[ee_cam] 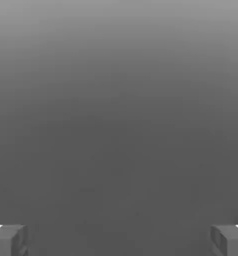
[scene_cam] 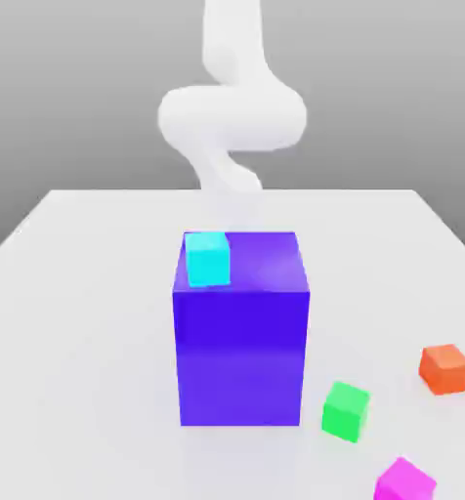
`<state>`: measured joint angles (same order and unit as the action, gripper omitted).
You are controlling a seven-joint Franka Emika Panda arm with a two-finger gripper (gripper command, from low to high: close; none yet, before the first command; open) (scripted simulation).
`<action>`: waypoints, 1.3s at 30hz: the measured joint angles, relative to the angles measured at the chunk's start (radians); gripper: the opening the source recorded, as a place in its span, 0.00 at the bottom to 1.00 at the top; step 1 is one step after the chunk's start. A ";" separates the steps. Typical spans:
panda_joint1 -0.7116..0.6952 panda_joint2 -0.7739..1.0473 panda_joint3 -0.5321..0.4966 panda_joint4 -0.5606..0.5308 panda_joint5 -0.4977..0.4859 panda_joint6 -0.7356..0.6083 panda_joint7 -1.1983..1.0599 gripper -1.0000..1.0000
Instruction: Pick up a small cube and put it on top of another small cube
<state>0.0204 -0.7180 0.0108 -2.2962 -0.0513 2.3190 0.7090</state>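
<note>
Tool (ee_cam: pixel 119 240) wide open, holding nothing. Magenta cube (scene_cam: pixel 405 480) sits on the tabletop (scene_cam: pixel 80 293) far from me; I risk nudging it off, or grabbing the green cube (scene_cam: pixel 346 410) instead.

There was one big blue-violet block (scene_cam: pixel 241 356) on the surface (scene_cam: pixel 70 322). Four small cubes were counted: one cyan cube (scene_cam: pixel 208 259) on top of the block, one green cube (scene_cam: pixel 345 410), one orange-red cube (scene_cam: pixel 444 368) and one magenta-pink cube (scene_cam: pixel 405 482). One white robot arm (scene_cam: pixel 232 112) stood behind them, and one claw (ee_cam: pixel 119 240) showed two fingertips (ee_cam: pixel 8 240).
</note>
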 joint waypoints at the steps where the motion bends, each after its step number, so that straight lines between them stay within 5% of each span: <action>1: 0.009 0.036 0.004 0.002 -0.021 0.008 -0.040 0.50; 15: 0.136 0.496 0.003 0.024 -0.202 0.111 -0.626 0.50; 25: 0.192 0.806 0.032 0.033 -0.182 0.207 -1.147 0.50; 34: 0.146 1.065 0.167 0.037 -0.117 0.299 -1.647 0.50; 39: 0.165 1.241 0.154 0.070 -0.158 0.418 -1.687 0.50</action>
<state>0.1854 0.5226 0.1644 -2.2264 -0.2088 2.7366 -0.9784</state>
